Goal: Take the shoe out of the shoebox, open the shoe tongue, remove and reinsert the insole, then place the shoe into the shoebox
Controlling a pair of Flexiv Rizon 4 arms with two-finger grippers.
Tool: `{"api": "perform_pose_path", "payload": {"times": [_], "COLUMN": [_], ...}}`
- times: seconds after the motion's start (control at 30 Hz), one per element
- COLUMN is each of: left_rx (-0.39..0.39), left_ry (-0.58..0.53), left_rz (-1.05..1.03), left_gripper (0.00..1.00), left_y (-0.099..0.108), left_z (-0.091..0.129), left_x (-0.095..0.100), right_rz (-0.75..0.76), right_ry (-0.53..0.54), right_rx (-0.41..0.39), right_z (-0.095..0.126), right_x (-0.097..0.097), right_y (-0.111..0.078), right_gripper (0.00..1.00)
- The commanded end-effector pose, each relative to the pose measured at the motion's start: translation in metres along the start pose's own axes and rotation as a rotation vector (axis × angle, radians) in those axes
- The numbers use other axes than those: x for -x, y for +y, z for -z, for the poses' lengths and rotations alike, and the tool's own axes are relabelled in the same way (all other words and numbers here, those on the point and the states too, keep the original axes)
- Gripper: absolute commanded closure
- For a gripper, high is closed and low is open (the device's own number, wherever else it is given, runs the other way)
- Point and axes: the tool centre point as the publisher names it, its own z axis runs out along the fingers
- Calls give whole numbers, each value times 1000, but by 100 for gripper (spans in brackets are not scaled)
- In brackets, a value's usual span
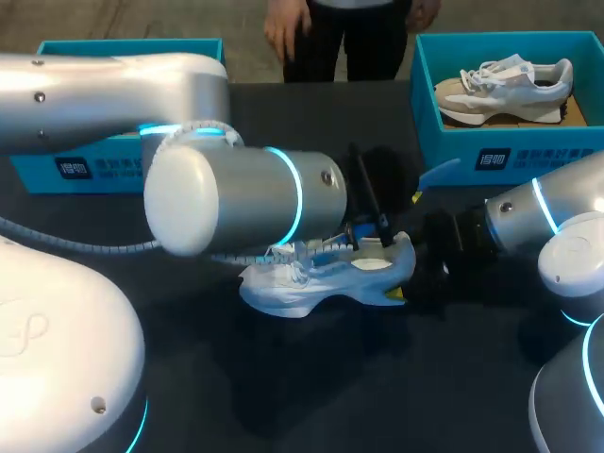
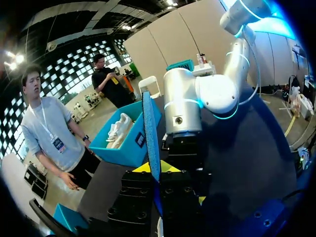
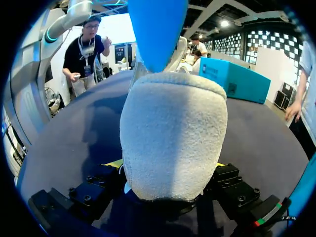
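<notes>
Mid-table, out of its box: shoe (image 1: 321, 274), heel clamped in the widely spread right gripper (image 3: 168, 167). Left gripper (image 2: 157, 170) pinched narrow on blue insole (image 2: 150, 133), upright over the opening. Best to feed toe-end first, slide flat, hold heel steady.

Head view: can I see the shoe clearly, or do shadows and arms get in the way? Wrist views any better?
Head view: the left arm hides the shoe's top, and shadow darkens the table around it. Right wrist view: the heel fills the middle. Left wrist view: the insole shows edge-on only.
</notes>
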Motion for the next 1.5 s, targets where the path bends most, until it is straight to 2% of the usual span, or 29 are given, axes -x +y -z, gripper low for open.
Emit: {"api": "perform_pose_path", "payload": {"times": [0.03, 0.23, 0.57, 0.73, 1.03, 1.27, 1.5], "left_rx": [48, 99, 100, 75, -49, -127, -230], "left_ry": [78, 154, 307, 369, 446, 528, 641], "left_rz": [2, 54, 176, 229, 335, 399, 523], "left_gripper": [100, 100, 100, 100, 100, 100, 100], "left_y": [-7, -14, -39, -53, -83, -111, -129], "left_z": [7, 6, 19, 28, 44, 59, 77], "left_x": [11, 17, 37, 47, 69, 76, 81], "right_rz": [0, 0, 0, 0, 0, 0, 0], "right_ry": [1, 1, 1, 1, 1, 1, 1], "right_rx": [-3, -3, -3, -3, -3, -3, -3], "right_z": [-6, -6, -6, -6, -6, -6, -6], "right_x": [0, 0, 0, 0, 0, 0, 0], "right_y": [-1, -1, -1, -1, -1, -1, -1], "right_gripper": [100, 100, 100, 100, 100, 100, 100]}}
